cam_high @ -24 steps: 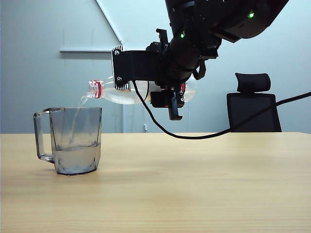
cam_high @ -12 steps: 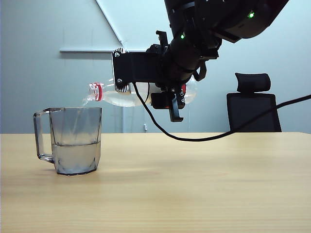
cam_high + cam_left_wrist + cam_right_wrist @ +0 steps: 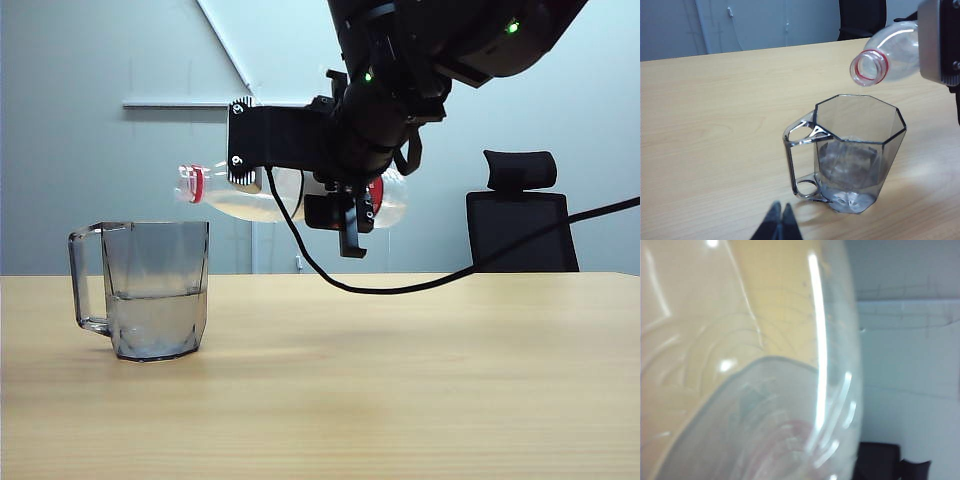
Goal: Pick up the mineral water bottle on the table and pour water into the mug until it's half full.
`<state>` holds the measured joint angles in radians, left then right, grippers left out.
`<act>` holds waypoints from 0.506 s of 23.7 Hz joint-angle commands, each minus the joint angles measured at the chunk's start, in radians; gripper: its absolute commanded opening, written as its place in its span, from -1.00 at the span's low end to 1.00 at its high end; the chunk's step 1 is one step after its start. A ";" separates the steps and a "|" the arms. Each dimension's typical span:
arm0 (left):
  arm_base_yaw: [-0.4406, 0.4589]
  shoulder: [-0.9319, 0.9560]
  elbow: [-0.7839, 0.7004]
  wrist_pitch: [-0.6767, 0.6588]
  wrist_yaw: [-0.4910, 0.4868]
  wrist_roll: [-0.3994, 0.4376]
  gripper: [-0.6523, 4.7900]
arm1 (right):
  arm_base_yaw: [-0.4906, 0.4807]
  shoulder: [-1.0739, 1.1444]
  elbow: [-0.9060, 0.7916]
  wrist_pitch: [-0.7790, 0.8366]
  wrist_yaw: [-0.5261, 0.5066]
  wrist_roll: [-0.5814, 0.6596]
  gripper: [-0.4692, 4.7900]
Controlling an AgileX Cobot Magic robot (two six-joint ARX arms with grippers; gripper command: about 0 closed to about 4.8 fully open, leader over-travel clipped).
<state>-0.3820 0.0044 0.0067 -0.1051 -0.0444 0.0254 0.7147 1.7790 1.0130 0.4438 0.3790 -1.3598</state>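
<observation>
Half-full smoky-grey faceted mug point(image 3: 157, 290) lower left; right gripper point(image 3: 345, 195) clamps clear plastic bottle point(image 3: 250, 195) above, needs uprighting; left gripper point(image 3: 780, 225) pressed together.

bottle point(image 3: 262, 201) neck now level, stream into mug point(image 3: 157, 290) gone

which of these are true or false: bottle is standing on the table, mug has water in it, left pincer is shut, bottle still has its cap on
1. The mineral water bottle stands on the table. False: the right pincer holds it nearly level in the air, above the mug.
2. The mug holds water. True.
3. The left pincer is shut. True.
4. The bottle is capped. False: its mouth is open.
</observation>
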 commanded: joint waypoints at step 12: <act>0.001 0.002 0.002 0.008 0.003 -0.003 -0.77 | 0.018 -0.047 0.007 -0.052 0.007 0.480 0.18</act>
<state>-0.3820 0.0044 0.0067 -0.1051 -0.0441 0.0254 0.7326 1.7561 1.0126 0.3553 0.3874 -0.9840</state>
